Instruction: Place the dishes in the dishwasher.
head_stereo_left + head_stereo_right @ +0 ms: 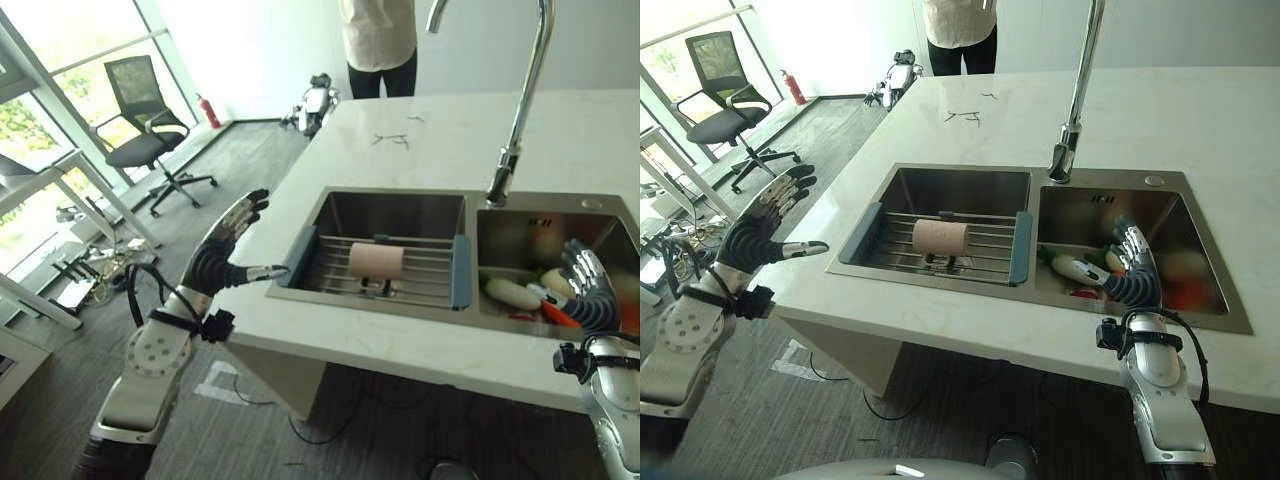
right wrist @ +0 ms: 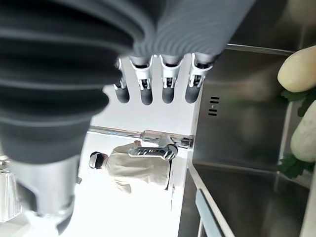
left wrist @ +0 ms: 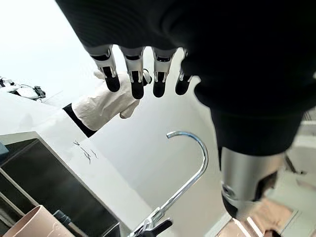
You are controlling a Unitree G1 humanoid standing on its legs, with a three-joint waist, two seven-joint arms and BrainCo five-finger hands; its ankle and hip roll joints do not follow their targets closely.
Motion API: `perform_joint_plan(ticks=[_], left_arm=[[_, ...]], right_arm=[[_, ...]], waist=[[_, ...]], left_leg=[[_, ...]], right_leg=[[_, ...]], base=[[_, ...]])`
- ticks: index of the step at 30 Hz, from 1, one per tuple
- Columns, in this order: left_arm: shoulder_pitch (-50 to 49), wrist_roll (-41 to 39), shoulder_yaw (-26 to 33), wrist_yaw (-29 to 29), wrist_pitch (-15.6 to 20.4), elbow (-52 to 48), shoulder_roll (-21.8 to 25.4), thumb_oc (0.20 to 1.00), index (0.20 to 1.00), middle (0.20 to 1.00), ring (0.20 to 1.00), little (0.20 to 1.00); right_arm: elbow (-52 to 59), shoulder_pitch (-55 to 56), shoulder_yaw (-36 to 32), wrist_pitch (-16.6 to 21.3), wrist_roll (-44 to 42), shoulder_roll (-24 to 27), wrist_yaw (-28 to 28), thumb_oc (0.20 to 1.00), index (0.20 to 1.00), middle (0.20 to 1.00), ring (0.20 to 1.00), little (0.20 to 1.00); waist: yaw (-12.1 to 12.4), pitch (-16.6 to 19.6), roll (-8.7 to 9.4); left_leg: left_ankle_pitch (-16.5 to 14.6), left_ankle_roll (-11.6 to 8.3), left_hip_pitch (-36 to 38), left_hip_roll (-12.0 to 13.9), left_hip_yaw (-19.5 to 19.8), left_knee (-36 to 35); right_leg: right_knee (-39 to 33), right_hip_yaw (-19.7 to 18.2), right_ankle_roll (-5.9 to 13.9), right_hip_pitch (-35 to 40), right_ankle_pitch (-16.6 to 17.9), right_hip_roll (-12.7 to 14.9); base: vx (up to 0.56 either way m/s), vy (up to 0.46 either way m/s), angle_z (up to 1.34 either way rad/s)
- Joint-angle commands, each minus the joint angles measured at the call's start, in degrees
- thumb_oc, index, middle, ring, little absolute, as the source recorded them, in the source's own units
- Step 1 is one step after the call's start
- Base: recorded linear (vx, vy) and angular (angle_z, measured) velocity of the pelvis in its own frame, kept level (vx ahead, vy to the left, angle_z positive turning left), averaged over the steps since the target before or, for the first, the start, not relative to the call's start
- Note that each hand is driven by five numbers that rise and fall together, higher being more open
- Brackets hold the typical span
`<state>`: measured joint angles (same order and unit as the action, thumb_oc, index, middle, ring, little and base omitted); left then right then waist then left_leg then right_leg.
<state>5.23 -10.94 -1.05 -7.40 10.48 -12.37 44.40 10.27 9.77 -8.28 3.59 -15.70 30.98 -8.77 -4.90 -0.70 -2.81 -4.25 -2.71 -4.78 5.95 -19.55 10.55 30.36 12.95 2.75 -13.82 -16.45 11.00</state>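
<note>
Silver fingers of the left hand (image 1: 232,243) are spreading straight out, thumb sticking sideways toward the counter edge, holding nothing; it is hovering off the left corner of the white countertop (image 1: 420,150), apart from it. Right hand (image 1: 1133,272) is reaching up over the near rim of the right sink basin (image 1: 1160,205), fingers straight and relaxed (its wrist view is showing the same row of extended dark tips), also empty.

Moving outward: a pale pink cup (image 1: 375,260) is lying on its side on the wire drying rack (image 1: 330,262) that is spanning the left sink basin (image 1: 390,215), well apart from both hands. Right basin is holding vegetables (image 1: 512,293), whitish and orange ones with some green, just beyond the right fingertips. Tall chrome faucet (image 1: 520,110) is rising between the basins. A person (image 1: 378,40) is standing at the far end of the counter; an office chair (image 1: 140,125) is sitting off to the left on the grey floor.

Progress, as a judgement: nothing looks started. The cup is the one dish I can make out and it is untouched on the rack; no dishwasher is visible from here. Left to do: grasp the cup, find and load the dishwasher.
</note>
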Motion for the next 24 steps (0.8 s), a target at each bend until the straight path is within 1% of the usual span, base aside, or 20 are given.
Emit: perform_joint_plan(ticks=[1, 2, 3, 4, 5, 6, 8, 9, 11, 12, 14, 15, 16, 17, 18, 19, 23, 24], left_arm=[[6.0, 1.8, 1.1, -0.3, -0.7, -0.6, 2.9, 1.000, 1.000, 1.000, 1.000, 1.000], [7.8, 1.0, 0.3, -0.4, -1.6, 0.7, 4.2, 1.000, 1.000, 1.000, 1.000, 1.000], [8.2, 0.9, 0.1, -0.5, -1.7, 1.0, 4.3, 1.000, 1.000, 1.000, 1.000, 1.000], [10.5, -1.7, -1.1, -2.1, -2.9, 3.4, 5.4, 1.000, 1.000, 1.000, 1.000, 1.000], [13.5, -2.4, -3.2, -3.3, -2.9, 6.7, 6.2, 1.000, 1.000, 1.000, 1.000, 1.000], [15.9, -1.5, -5.3, -3.7, -3.8, 10.1, 7.4, 1.000, 1.000, 1.000, 1.000, 1.000], [17.6, -0.9, -6.7, -4.5, -3.8, 13.8, 8.4, 1.000, 1.000, 1.000, 1.000, 1.000], [18.4, -1.2, -7.5, -5.5, -5.3, 15.3, 8.9, 1.000, 1.000, 1.000, 1.000, 1.000], [19.3, -0.5, -8.7, -6.4, -5.8, 19.0, 8.9, 1.000, 1.000, 1.000, 1.000, 1.000], [19.9, -0.2, -9.4, -6.8, -6.7, 20.5, 9.1, 1.000, 1.000, 1.000, 1.000, 1.000], [20.6, 1.5, -10.6, -6.6, -6.2, 23.5, 9.1, 1.000, 1.000, 1.000, 1.000, 1.000], [20.7, 2.4, -10.9, -6.9, -6.4, 24.2, 9.1, 1.000, 1.000, 1.000, 1.000, 1.000], [21.0, 3.9, -11.3, -7.2, -6.6, 25.1, 9.1, 1.000, 1.000, 1.000, 1.000, 1.000], [21.3, 4.4, -11.8, -7.3, -6.7, 25.6, 9.2, 1.000, 1.000, 1.000, 1.000, 1.000], [21.6, 4.6, -12.2, -8.0, -6.9, 27.3, 9.3, 1.000, 1.000, 1.000, 1.000, 1.000], [21.8, 5.4, -12.3, -8.4, -6.8, 28.4, 9.0, 1.000, 1.000, 1.000, 1.000, 1.000], [22.5, 7.8, -13.8, -10.2, -7.8, 31.6, 9.3, 1.000, 1.000, 1.000, 1.000, 1.000], [23.0, 9.2, -14.5, -10.6, -7.6, 33.9, 9.3, 1.000, 1.000, 1.000, 1.000, 1.000]], right_arm=[[1.6, -5.5, -0.9, 2.2, -0.5, 1.5, 1.2, 1.000, 1.000, 1.000, 1.000, 1.000], [1.3, -5.8, -0.6, 2.2, -0.7, 2.0, 1.8, 1.000, 1.000, 1.000, 1.000, 1.000], [1.2, -5.9, -0.6, 2.2, -0.7, 2.0, 1.8, 1.000, 1.000, 1.000, 1.000, 1.000], [0.7, -6.1, -0.3, 2.5, -0.6, 2.4, 2.6, 1.000, 1.000, 1.000, 1.000, 1.000], [-0.1, -6.4, 0.0, 2.8, -0.6, 3.0, 3.9, 1.000, 1.000, 1.000, 1.000, 1.000], [-0.4, -6.3, -0.3, 2.6, -0.9, 3.8, 5.4, 1.000, 1.000, 1.000, 1.000, 1.000], [-0.6, -6.1, -0.6, 2.8, -1.3, 4.7, 6.6, 1.000, 1.000, 1.000, 1.000, 1.000], [-0.7, -6.0, -0.9, 2.7, -1.5, 5.0, 7.2, 1.000, 1.000, 1.000, 1.000, 1.000], [-0.8, -5.9, -1.2, 2.6, -1.6, 5.4, 8.1, 1.000, 1.000, 1.000, 1.000, 1.000], [-0.9, -5.8, -1.4, 2.7, -1.6, 5.6, 8.5, 1.000, 1.000, 1.000, 1.000, 1.000], [-1.1, -5.7, -1.5, 2.9, -1.7, 6.1, 9.3, 1.000, 1.000, 1.000, 1.000, 1.000], [-1.2, -5.6, -1.6, 2.9, -1.5, 6.2, 9.6, 1.000, 1.000, 1.000, 1.000, 1.000], [-1.3, -5.5, -1.7, 3.0, -1.3, 6.4, 10.2, 1.000, 1.000, 1.000, 1.000, 1.000], [-1.4, -5.5, -1.8, 3.1, -1.2, 6.6, 10.5, 1.000, 1.000, 1.000, 1.000, 1.000], [-1.4, -5.5, -2.1, 3.1, -1.0, 7.1, 11.2, 1.000, 1.000, 1.000, 1.000, 1.000], [-1.7, -5.4, -2.2, 3.2, -0.8, 7.3, 11.6, 1.000, 1.000, 1.000, 1.000, 1.000], [-2.0, -5.3, -2.7, 3.6, -0.7, 8.2, 12.9, 1.000, 1.000, 1.000, 1.000, 1.000], [-2.2, -5.2, -3.2, 3.8, -0.8, 8.6, 13.8, 1.000, 1.000, 1.000, 1.000, 1.000]], waist=[[-3.3, -1.2, 0.74], [-3.8, -1.0, 0.47], [-3.8, -1.0, 0.46], [-4.5, -0.8, 0.10], [-5.5, -0.6, -0.36], [-6.5, -0.4, -0.69], [-7.4, -0.1, -0.89], [-7.8, 0.0, -0.99], [-8.5, 0.2, -1.17], [-8.8, 0.2, -1.25], [-9.5, 0.3, -1.35], [-9.6, 0.5, -1.56], [-9.9, 0.5, -1.58], [-10.0, 0.4, -1.60], [-10.5, 0.3, -1.44], [-10.7, 0.5, -1.70], [-11.6, 0.4, -1.89], [-12.0, 0.4, -1.92]], left_leg=[[-6.5, -1.79, -0.5, 5.5, 1.5, 6.6], [-6.6, -1.75, -0.3, 5.6, 1.3, 6.6], [-6.6, -1.74, -0.2, 5.6, 1.3, 6.6], [-6.7, -1.72, 0.0, 5.6, 0.8, 6.6], [-6.9, -1.67, 0.4, 5.7, 0.0, 6.6], [-7.1, -1.59, 0.8, 5.8, -0.7, 6.6], [-7.3, -1.49, 1.1, 5.7, -1.3, 6.6], [-7.4, -1.45, 1.2, 5.7, -1.6, 6.6], [-7.5, -1.32, 1.5, 5.7, -2.2, 6.6], [-7.6, -1.28, 1.6, 5.7, -2.5, 6.6], [-7.7, -1.12, 1.8, 5.6, -2.9, 6.6], [-9.2, -1.43, 2.5, 5.3, -2.2, 6.6], [-9.3, -1.35, 2.7, 5.2, -2.4, 6.6], [-9.4, -1.32, 2.8, 5.2, -2.6, 6.6], [-8.1, -0.89, 2.5, 5.4, -3.7, 6.6], [-9.7, -1.18, 3.3, 5.1, -3.1, 6.6], [-10.1, -1.01, 3.8, 4.9, -3.6, 6.6], [-10.2, -0.86, 4.1, 4.9, -4.0, 6.6]], right_leg=[[-13.2, 1.0, 6.89, 6.5, 7.8, 0.8], [-13.2, 0.5, 6.86, 6.4, 7.7, 0.5], [-13.2, 0.4, 6.85, 6.4, 7.6, 0.4], [-13.2, -0.1, 6.81, 6.4, 7.6, 0.2], [-13.2, -0.9, 6.81, 6.2, 7.6, -0.1], [-13.2, -1.6, 6.86, 6.0, 7.7, -0.4], [-13.2, -2.2, 6.87, 5.9, 7.7, -0.6], [-13.2, -2.5, 6.89, 5.8, 7.7, -0.7], [-13.2, -3.2, 6.92, 5.6, 7.8, -0.9], [-13.2, -3.4, 6.94, 5.5, 7.8, -1.0], [-13.2, -4.0, 6.99, 5.4, 7.9, -1.2], [-13.2, -4.5, 7.58, 6.1, 6.8, -1.2], [-13.2, -4.7, 7.61, 6.1, 6.7, -1.2], [-13.2, -4.9, 7.64, 6.1, 6.8, -1.3], [-13.2, -4.8, 7.17, 5.5, 7.9, -1.4], [-13.2, -5.4, 7.84, 6.2, 6.7, -1.4], [-13.2, -6.1, 7.99, 6.2, 6.8, -1.7], [-13.2, -6.5, 8.07, 6.1, 6.9, -1.8]], base=[[0.03, 0.001, -0.03], [0.02, 0.003, -0.04], [0.03, 0.013, -0.07], [0.05, 0.041, -0.20], [0.07, 0.063, -0.41], [0.07, 0.062, -0.44], [0.04, 0.037, -0.33], [0.04, 0.033, -0.28], [0.03, 0.032, -0.26], [0.02, 0.031, -0.22], [0.06, 0.048, -0.16], [0.11, 0.068, -0.14], [0.11, 0.062, -0.22], [-0.07, 0.008, -0.18], [0.02, 0.051, -0.12], [0.02, 0.048, -0.08], [0.03, 0.047, -0.05], [0.01, 0.040, -0.06]])
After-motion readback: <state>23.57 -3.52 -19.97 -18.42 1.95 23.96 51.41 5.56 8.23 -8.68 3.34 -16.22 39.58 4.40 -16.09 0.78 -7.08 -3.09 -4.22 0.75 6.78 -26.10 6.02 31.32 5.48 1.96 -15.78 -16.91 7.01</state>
